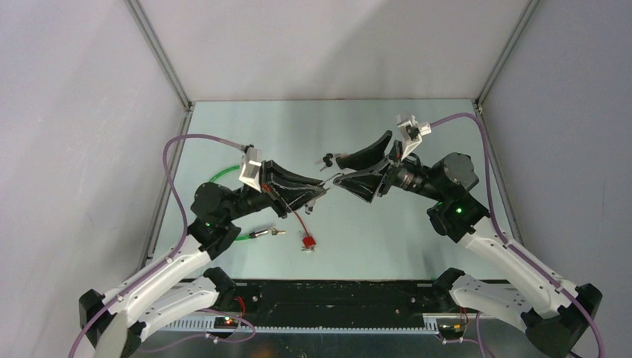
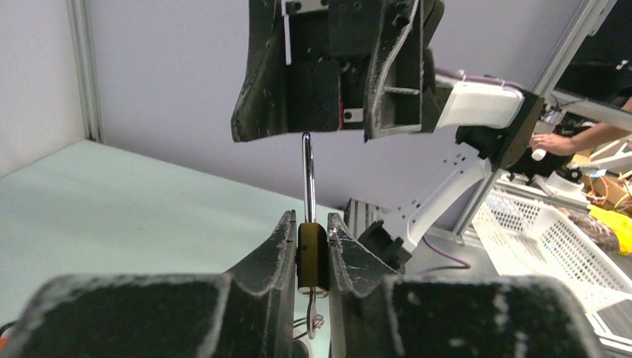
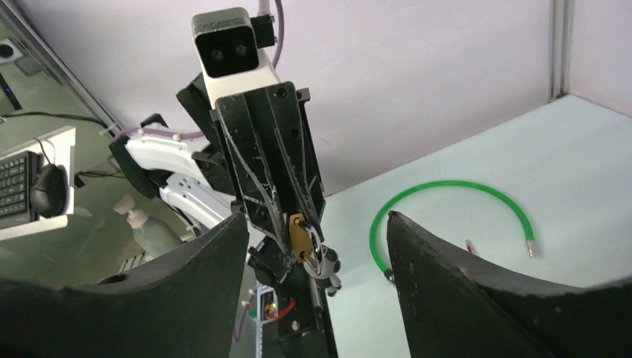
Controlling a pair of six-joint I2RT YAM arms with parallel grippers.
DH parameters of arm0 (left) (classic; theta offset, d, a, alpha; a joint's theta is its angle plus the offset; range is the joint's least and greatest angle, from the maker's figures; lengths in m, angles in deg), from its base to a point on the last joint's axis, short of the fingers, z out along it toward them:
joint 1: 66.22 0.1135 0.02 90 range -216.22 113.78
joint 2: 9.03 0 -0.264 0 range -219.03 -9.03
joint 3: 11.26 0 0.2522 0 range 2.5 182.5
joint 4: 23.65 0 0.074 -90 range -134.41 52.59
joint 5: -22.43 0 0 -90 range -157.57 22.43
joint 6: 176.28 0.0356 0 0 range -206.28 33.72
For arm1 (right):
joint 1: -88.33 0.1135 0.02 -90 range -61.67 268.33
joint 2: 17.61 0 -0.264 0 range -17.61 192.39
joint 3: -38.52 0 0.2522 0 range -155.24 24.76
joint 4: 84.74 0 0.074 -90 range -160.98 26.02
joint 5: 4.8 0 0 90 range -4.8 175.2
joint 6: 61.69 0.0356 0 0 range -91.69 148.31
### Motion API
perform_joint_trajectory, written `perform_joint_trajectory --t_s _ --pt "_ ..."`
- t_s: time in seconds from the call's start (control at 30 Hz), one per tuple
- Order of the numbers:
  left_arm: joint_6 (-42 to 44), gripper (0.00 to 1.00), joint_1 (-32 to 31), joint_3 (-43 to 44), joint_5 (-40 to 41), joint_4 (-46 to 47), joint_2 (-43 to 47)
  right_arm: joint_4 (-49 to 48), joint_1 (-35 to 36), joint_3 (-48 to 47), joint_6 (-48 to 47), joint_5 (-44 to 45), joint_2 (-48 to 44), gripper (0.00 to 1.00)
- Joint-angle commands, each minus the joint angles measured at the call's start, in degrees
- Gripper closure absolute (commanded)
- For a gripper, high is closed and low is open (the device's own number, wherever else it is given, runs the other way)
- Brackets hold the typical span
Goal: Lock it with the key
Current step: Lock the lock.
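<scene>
Hidden: brass padlock (image 2: 311, 257) was mostly covered by fingers, its dangling key ring (image 2: 314, 321) blurred | Count: one brass padlock, one green cable loop (image 3: 447, 190), one red padlock (image 1: 306, 241) | left hand (image 2: 311, 224) was clamped on padlock above table (image 1: 387, 239) middle | right hand (image 1: 339, 170) stood apart

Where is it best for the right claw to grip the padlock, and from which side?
Probably the shackle: it sticks out bare from the padlock, whose brass body the left claw clamps. Approach from the shackle end, the right claw straddling the bar.
</scene>
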Motion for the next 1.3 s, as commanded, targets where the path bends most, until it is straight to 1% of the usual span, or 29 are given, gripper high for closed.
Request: perform_joint_trajectory --t_s 0.0,0.13,0.27,0.33,0.37,0.5,0.7,0.77,0.87,0.9,0.97,1.0,1.03,1.1,1.27 --pt "3.7 1.00 0.4 0.4 -2.6 -3.0 0.4 8.6 -1.7 -0.9 -7.3 -3.6 -3.1 0.27" --pt "5.2 1.00 0.4 1.1 -5.4 -6.5 -0.2 13.1 -4.5 -1.2 -10.0 -7.0 -3.8 0.29" --pt "5.3 1.00 0.4 1.7 -8.2 -8.6 -1.0 16.6 -5.0 -1.9 -14.1 -10.7 -3.3 0.32" --pt "5.3 1.00 0.4 2.0 -9.5 -9.3 -1.5 18.1 -5.1 -2.7 -15.7 -12.6 -2.7 0.36" --pt "5.2 1.00 0.4 2.3 -10.2 -9.8 -1.7 20.0 -5.2 -3.3 -16.0 -13.1 -2.4 0.40" --pt "5.5 1.00 0.4 2.4 -10.9 -10.9 -1.7 22.2 -5.2 -4.1 -17.3 -17.1 -1.7 0.51" --pt "6.1 1.00 0.4 4.2 -12.2 -11.4 -2.0 24.6 -5.1 -4.2 -20.0 -21.3 -1.7 0.55" --pt "6.2 1.00 0.4 4.8 -13.4 -11.4 -2.5 24.6 -5.1 -4.3 -19.9 -21.4 -1.4 0.59" --pt "6.3 1.00 0.3 4.9 -14.4 -11.7 -2.8 24.5 -5.1 -4.2 -19.5 -21.7 -0.9 0.69" --pt "6.3 1.00 0.3 4.9 -14.5 -11.7 -2.9 24.5 -5.1 -4.3 -19.9 -22.3 -0.9 0.70" --pt "6.0 1.00 0.3 4.9 -15.1 -11.7 -3.1 24.6 -5.1 -4.2 -20.1 -23.1 -0.8 0.78" --pt "6.1 1.00 0.3 5.0 -15.9 -11.7 -3.2 24.1 -5.1 -4.2 -20.1 -23.2 -0.7 0.84" --pt "6.1 1.00 0.3 5.1 -16.4 -11.7 -3.5 23.8 -5.1 -4.2 -19.7 -23.1 -0.7 0.87" --pt "6.4 1.00 0.3 5.5 -17.7 -11.7 -4.0 22.1 -5.0 -4.2 -18.6 -23.2 -0.2 1.00" --pt "7.9 1.00 0.0 5.8 -18.0 -11.7 -4.2 20.6 -2.4 -4.2 -16.2 -20.9 1.3 1.00"
